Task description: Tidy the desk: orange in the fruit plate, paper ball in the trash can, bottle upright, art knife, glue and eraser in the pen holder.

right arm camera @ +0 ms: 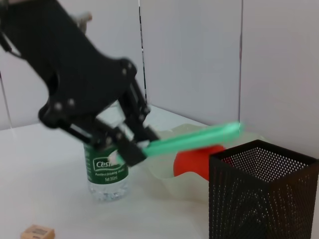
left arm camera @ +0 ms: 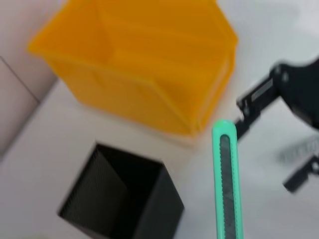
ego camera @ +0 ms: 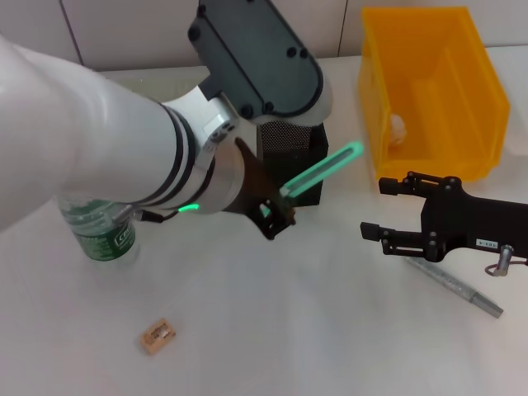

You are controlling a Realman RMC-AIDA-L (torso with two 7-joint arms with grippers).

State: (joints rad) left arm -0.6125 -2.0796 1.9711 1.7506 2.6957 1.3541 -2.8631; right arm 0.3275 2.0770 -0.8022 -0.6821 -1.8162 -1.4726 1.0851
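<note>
White desk [ego camera: 272, 346], one pen holder [ego camera: 290, 157], left hand [ego camera: 276, 216] grasping one art knife [ego camera: 322, 173], right hand [ego camera: 373, 208] released

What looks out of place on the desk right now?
A grey pen-like tool lies loose on the desk under the right gripper, and the eraser sits alone near the front edge. The left gripper holds the art knife beside the pen holder.
</note>
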